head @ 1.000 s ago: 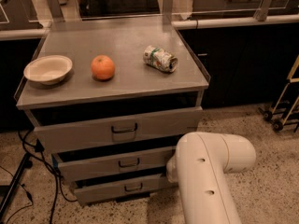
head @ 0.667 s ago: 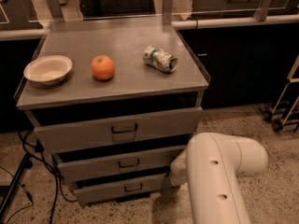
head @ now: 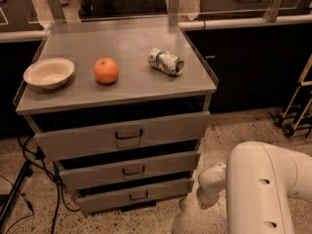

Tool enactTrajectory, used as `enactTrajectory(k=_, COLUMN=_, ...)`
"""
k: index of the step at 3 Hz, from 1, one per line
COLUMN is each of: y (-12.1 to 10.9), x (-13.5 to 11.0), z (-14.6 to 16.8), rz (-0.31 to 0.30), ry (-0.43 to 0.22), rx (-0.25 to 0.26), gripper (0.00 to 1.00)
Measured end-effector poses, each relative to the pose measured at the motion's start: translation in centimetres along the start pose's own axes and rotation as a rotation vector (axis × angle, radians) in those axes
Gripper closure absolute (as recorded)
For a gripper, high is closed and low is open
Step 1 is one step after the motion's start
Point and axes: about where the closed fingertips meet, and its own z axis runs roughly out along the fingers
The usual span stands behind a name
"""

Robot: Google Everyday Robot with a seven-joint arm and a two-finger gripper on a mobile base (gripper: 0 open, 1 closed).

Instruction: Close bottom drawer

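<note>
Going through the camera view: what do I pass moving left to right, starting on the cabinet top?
Cream round bowl → round orange fruit → green-and-white can lying on its side → end effector of the white robot arm, low by the right end of the grey metal bottom drawer.

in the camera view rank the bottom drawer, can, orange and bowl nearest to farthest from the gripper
The gripper is low on the right.
1. bottom drawer, just left of it
2. can, right part of the cabinet top
3. orange, middle of the top
4. bowl, far left of the top
</note>
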Motion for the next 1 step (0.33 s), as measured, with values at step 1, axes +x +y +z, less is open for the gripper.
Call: enactTrajectory(k=1, y=-0.23, x=0.27, z=-0.04, rz=0.003, ry=0.003, rx=0.001, gripper=0.81)
